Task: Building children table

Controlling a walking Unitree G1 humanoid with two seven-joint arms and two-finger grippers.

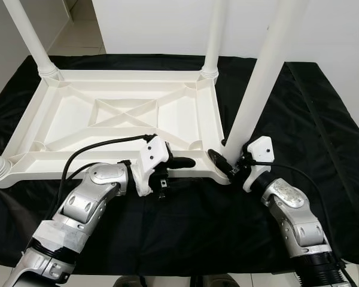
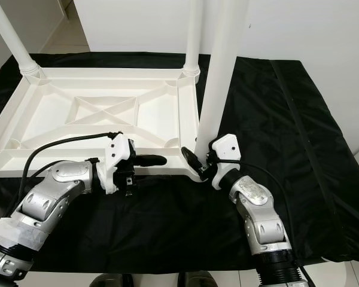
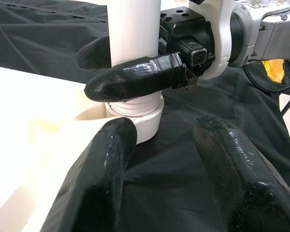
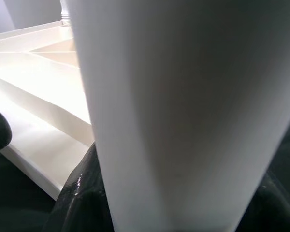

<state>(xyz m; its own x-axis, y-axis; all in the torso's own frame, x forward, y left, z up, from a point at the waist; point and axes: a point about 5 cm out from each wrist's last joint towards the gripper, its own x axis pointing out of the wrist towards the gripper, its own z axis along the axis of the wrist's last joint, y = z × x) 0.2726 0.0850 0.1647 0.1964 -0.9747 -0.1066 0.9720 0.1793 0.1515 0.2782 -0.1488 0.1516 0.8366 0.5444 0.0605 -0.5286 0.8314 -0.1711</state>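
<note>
White plastic leg [image 1: 260, 78]: right pincer [image 1: 227, 162] clamps its base at the tabletop [image 1: 78, 119] corner socket.
Left pincer [image 1: 182, 162]: fingers spread, holding nothing.
Risk: tilted leg may cross-thread or slip out.

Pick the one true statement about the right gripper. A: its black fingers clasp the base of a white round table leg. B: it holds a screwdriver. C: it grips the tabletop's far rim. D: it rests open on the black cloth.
A: the right gripper has its fingers closed around the white round table leg just above the corner socket of the upturned white plastic tabletop.
</note>
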